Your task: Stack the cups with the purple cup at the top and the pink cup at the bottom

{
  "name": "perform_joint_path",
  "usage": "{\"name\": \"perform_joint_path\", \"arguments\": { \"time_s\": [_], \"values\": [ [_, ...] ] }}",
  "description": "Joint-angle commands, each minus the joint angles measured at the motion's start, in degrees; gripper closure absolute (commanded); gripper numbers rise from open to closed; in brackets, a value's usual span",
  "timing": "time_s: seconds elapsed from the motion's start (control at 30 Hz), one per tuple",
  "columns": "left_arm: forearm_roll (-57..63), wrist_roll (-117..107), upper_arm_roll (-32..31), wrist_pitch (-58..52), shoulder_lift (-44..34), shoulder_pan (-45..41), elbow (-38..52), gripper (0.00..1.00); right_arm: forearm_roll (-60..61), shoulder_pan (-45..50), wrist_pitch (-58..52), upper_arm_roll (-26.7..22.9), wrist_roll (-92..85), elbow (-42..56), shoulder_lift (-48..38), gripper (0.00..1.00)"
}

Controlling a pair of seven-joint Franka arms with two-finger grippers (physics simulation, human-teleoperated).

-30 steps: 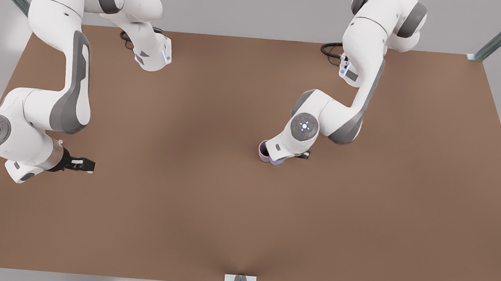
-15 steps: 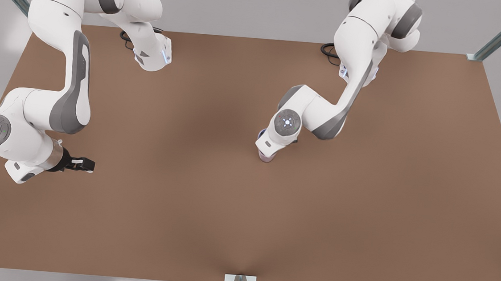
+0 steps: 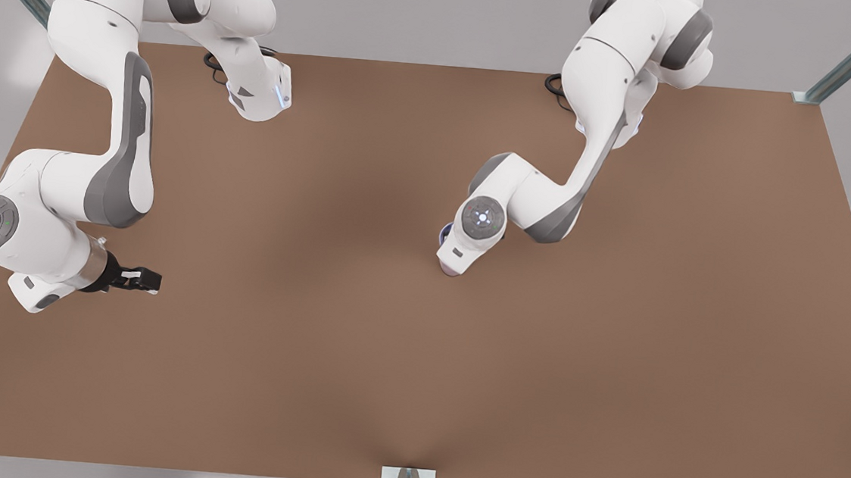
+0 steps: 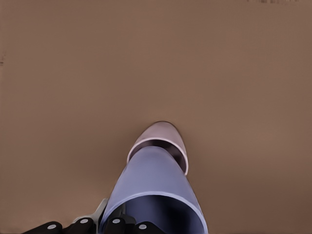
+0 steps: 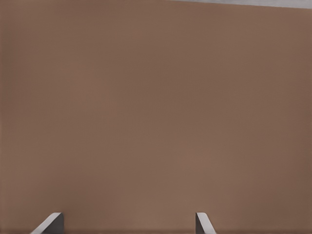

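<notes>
Left gripper (image 4: pixel 122 225) grips the purple cup (image 4: pixel 151 190), its base entering the pink cup (image 4: pixel 163 139) on the table (image 3: pixel 614 345). Next: lower, release. Right gripper (image 3: pixel 135 278) waits well away from the pink cup, fingers apart.

Soft, even light falls from above on my tabletop (image 3: pixel 416 360), with no glare on its matte brown. A broad dim shadow pools near the middle, toward ten o'clock of my left arm's wrist. Pale bright patches sit on the grey floor at six o'clock. In my left wrist view the purple cup (image 4: pixel 156 190) looms large, edges soft.
</notes>
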Motion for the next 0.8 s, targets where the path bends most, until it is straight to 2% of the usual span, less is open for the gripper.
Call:
{"name": "perform_joint_path", "arguments": {
  "time_s": [0.0,0.23,0.27,0.3,0.33,0.63,0.7,0.77],
  "values": [
    [-0.3,-7.0,0.0,0.4,0.1,0.0,0.0,0.79,0.0,0.0,0.0,0.0,-0.5,0.0,-0.1,0.00],
    [-0.3,-7.0,0.0,1.3,0.9,-0.1,0.0,0.79,0.0,0.0,0.0,0.1,-0.5,0.0,-0.1,0.00],
    [-0.2,-6.8,0.0,1.3,0.9,-0.1,0.0,0.73,0.0,0.0,0.0,0.0,-0.5,0.0,-0.1,0.00],
    [-0.2,-6.5,-0.4,1.3,1.0,-0.1,0.0,0.60,0.0,0.0,0.0,0.0,-0.5,0.0,-0.1,0.00],
    [-0.2,-6.5,-0.4,1.3,1.0,-0.1,0.0,0.57,0.0,0.0,0.0,0.0,-0.5,0.0,-0.1,0.00],
    [-0.2,-6.4,-0.5,1.2,0.8,0.1,0.1,0.56,0.0,0.0,0.0,0.0,-0.5,0.0,-0.1,0.00],
    [-0.2,-6.3,-0.5,1.1,0.7,0.2,0.1,0.29,0.0,0.0,0.0,0.0,-0.5,0.0,-0.1,0.00],
    [-0.2,-6.3,-0.5,0.4,-0.9,0.7,0.4,0.08,0.0,0.0,0.0,0.0,-0.5,0.0,-0.1,0.00]
  ]
}}
